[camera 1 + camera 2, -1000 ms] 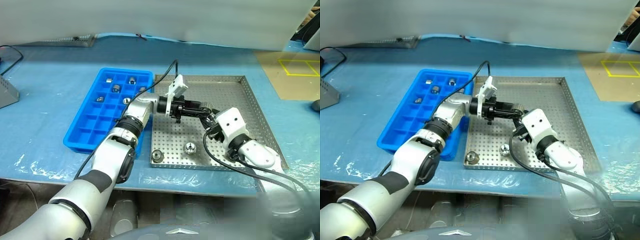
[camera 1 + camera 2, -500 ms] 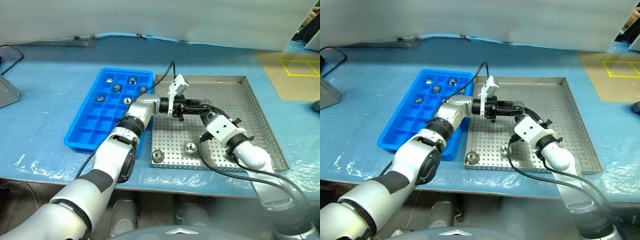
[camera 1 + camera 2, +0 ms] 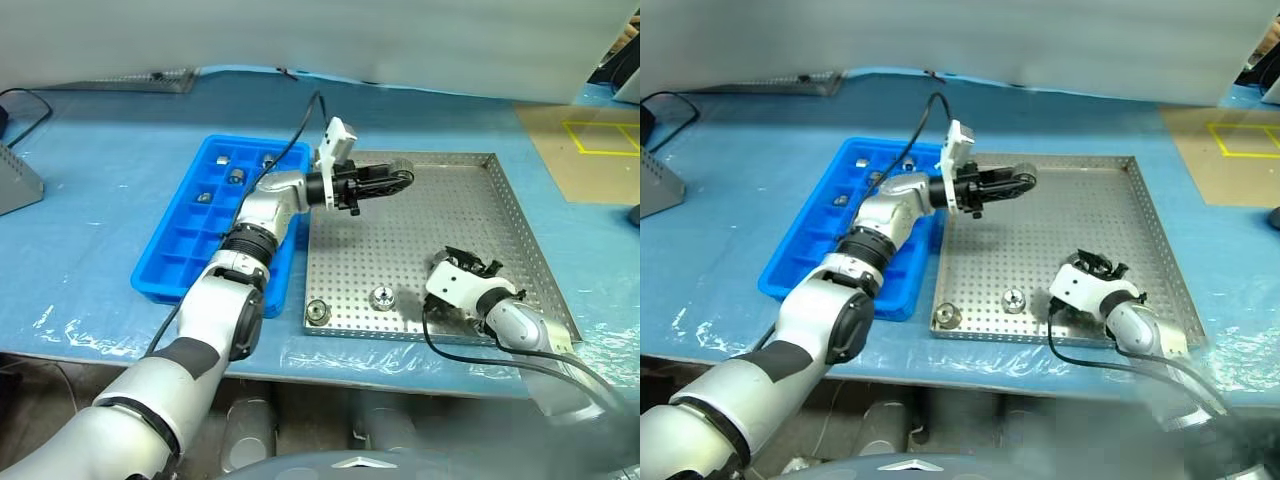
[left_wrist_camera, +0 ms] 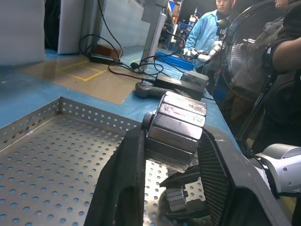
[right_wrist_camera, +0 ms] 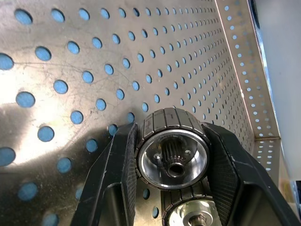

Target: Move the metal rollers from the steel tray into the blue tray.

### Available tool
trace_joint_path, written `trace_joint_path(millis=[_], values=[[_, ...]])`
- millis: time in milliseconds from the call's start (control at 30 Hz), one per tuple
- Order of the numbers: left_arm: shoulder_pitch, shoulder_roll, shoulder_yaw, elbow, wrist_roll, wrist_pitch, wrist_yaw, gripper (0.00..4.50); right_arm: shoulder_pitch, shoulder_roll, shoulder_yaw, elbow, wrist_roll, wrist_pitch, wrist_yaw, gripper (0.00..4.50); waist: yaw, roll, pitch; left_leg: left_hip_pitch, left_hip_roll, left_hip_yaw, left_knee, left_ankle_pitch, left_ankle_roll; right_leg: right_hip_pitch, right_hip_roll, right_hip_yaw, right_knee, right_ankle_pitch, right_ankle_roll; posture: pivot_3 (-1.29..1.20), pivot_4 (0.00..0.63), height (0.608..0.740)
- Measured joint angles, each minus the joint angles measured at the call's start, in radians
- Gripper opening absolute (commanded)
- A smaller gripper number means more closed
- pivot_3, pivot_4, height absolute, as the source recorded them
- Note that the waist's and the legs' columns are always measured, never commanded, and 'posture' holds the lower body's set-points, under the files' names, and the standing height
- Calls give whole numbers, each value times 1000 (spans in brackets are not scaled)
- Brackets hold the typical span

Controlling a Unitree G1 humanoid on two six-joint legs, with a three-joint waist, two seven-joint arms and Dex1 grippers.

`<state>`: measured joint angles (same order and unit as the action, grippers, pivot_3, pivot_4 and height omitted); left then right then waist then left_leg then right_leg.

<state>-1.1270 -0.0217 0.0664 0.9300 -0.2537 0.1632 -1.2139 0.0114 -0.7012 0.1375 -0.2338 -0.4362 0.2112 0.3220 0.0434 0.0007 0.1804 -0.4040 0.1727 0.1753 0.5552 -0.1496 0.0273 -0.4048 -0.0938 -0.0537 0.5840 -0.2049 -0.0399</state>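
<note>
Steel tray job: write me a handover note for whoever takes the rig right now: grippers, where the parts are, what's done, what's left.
Left gripper: shut on a metal roller, held above the steel tray near the blue tray.
Right gripper: shut on another roller, low over the steel tray's middle.
Loose in the steel tray: two rollers by the near wall.
Done: several rollers already sit in the blue tray's far compartments.
Left: place both held rollers into blue compartments, then fetch the two loose ones.
</note>
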Motion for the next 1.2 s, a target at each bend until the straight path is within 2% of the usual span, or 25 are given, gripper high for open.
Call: trace_joint_path(millis=[333,433,667,833,967,1200], values=[[49,24,-38,-64,6,14,-3,1231,-93,108,-39,0,74,42,15,1641,4,0,0,-1,0,0,0,0,1,-1,0,0,2,0,0,-129,150,740],[77,40,-98,-78,45,-46,-23,1231,-96,164,-64,-19,143,112,48,1641,3,1,0,-1,0,0,1,0,1,-1,0,0,2,0,0,-134,150,740],[91,111,-209,-39,183,-274,-21,1231,-43,151,-72,-40,158,136,65,1641,1,1,0,0,0,0,1,0,-1,0,0,0,2,0,0,-146,150,740],[128,103,-273,-12,239,-359,-30,1231,-39,164,-79,-48,160,151,65,1641,1,1,0,0,0,0,1,-1,-2,0,0,0,3,0,0,-162,150,740],[109,112,-264,4,236,-359,-23,1231,-30,185,-79,-71,162,169,64,1641,-1,1,0,1,1,0,1,-1,-3,0,0,0,3,0,0,-168,150,740],[84,235,-207,-45,204,-307,-25,1231,-34,283,-132,-102,232,241,65,1641,-6,1,0,2,2,0,1,-1,-4,0,1,0,4,0,0,-132,150,740]])
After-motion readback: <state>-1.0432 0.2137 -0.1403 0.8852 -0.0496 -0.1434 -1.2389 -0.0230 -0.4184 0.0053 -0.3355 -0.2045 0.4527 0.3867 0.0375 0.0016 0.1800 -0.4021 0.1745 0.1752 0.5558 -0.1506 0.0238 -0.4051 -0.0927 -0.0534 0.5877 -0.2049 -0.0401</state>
